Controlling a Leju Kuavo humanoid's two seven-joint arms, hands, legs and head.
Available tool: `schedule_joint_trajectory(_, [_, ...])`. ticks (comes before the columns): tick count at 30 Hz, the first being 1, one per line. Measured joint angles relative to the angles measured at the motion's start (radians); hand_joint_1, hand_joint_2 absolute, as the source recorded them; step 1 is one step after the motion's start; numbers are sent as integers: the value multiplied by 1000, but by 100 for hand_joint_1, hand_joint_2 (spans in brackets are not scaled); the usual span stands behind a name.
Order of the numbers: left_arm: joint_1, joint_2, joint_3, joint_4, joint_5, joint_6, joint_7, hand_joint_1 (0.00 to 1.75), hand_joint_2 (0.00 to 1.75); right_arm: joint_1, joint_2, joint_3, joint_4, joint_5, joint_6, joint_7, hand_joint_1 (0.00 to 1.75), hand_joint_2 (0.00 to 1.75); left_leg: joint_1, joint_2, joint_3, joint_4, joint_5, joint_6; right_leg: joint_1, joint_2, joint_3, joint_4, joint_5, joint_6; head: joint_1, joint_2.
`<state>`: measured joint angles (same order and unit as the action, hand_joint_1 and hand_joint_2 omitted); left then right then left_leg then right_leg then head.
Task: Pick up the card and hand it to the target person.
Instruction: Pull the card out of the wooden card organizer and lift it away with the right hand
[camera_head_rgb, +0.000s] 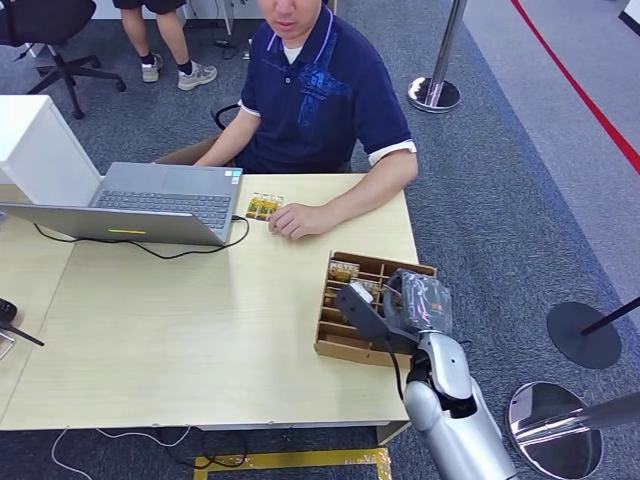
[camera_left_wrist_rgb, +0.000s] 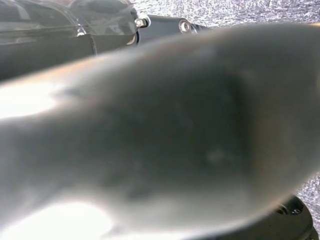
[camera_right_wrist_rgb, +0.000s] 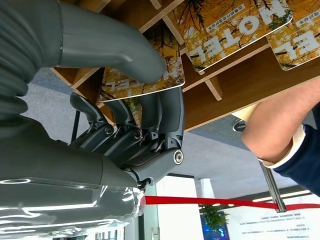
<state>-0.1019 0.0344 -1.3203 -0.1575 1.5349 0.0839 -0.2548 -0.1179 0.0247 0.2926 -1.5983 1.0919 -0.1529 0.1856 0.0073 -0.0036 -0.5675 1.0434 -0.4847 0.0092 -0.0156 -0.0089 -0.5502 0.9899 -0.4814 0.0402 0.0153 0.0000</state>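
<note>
Card (camera_right_wrist_rgb: 145, 75) half hidden under right hand's (camera_right_wrist_rgb: 124, 120) pinching thumb and fingers.

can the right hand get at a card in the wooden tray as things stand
Probably yes: the right hand is already over the wooden tray, and in the right wrist view its thumb and fingers pinch the card at its edge. Nothing blocks it.

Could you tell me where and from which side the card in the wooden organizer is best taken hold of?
Judging by its pose, pinch the card at its free edge jutting past the wooden organizer dividers, thumb on one flat face, fingers on the other, approaching from the robot's side, as the right robot hand does.
</note>
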Motion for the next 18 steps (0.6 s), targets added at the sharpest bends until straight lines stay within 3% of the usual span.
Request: schedule_joint_trajectory(18, [0, 0, 0, 0, 3, 0, 0, 0, 175, 0, -2, 0, -12, -5, -5, -3, 152, 175, 0, 0, 0, 0, 0, 0, 0, 0, 0, 0, 0, 0, 0, 0])
